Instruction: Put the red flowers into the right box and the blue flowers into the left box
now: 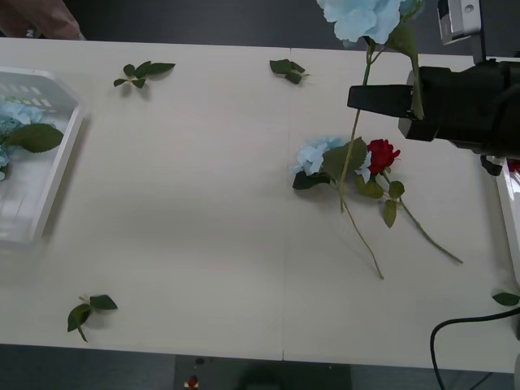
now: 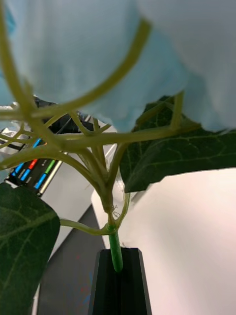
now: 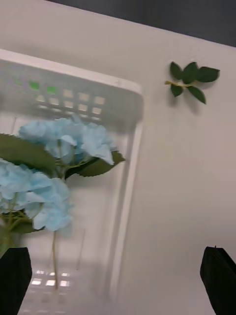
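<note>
Right gripper point(image 1: 416, 106) clamping blue hydrangea stem point(image 1: 355, 122) aloft | left gripper point(image 3: 118, 275) hanging open, empty, over left box point(image 3: 132, 128) | risk: thin stem slipping sideways.

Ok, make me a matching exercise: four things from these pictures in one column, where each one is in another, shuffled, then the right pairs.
Things:
1. right tool
2. left box
3. red flower
4. left tool

Places or states:
A. lying on the table beside a blue flower
B. open, above the edge of the left box
C. shut on a blue flower's stem, held off the table
D. at the table's left end, with blue flowers inside

Pairs: 1-C, 2-D, 3-A, 4-B
</note>
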`<state>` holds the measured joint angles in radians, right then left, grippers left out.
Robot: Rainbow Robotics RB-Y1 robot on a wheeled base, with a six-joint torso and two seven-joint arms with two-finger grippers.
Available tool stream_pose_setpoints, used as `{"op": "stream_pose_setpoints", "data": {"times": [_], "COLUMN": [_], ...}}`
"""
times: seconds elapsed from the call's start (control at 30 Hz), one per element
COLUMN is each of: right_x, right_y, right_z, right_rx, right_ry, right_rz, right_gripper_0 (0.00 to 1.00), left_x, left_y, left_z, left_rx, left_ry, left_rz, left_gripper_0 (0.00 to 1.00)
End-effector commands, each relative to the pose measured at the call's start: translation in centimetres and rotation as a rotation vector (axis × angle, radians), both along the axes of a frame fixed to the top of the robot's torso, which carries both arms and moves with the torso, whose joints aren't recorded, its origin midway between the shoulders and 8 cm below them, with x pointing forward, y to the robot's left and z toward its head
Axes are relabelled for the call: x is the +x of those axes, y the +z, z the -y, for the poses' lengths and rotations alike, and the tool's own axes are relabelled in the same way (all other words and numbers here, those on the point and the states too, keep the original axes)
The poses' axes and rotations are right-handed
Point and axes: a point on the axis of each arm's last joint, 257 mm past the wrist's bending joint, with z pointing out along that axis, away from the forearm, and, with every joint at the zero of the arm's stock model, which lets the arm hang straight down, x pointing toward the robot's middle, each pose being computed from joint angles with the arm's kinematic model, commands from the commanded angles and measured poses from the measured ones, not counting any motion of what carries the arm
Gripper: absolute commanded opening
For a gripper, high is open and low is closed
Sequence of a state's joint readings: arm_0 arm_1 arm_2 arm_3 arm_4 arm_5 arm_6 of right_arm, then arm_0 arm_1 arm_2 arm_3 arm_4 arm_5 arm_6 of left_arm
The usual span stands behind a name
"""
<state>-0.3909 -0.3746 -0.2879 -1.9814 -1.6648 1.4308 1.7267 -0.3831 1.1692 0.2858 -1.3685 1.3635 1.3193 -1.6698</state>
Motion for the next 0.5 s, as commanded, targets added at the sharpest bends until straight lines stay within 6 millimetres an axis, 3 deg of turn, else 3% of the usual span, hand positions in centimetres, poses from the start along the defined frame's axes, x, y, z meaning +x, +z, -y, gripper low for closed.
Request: {"op": "stream_pose_setpoints", "data": {"times": [0.03, 0.27, 0.5], "right_x": [-0.6, -0.8, -0.3], "right_y": [1.9, 3.6, 4.1], "right_z": [-1.9, -4.7, -6.4], "right_rx": [0.070, 0.132, 0.157], "right_ry": [0.054, 0.085, 0.079], "right_rz": [-0.066, -0.156, -0.195], "right_gripper_0": [0.00, 0.00, 0.00], "left_x": [0.5, -0.2, -2.7], "left_y": [2.1, 2.9, 2.9], "left_z": [5.6, 14.6, 22.8], "left_rx": [-0.157, -0.196, -0.218], "left_ry": [-0.124, -0.312, -0.457], "left_rz": [0.068, 0.150, 0.207], "left_gripper_0": [1.00, 1.00, 1.00]}}
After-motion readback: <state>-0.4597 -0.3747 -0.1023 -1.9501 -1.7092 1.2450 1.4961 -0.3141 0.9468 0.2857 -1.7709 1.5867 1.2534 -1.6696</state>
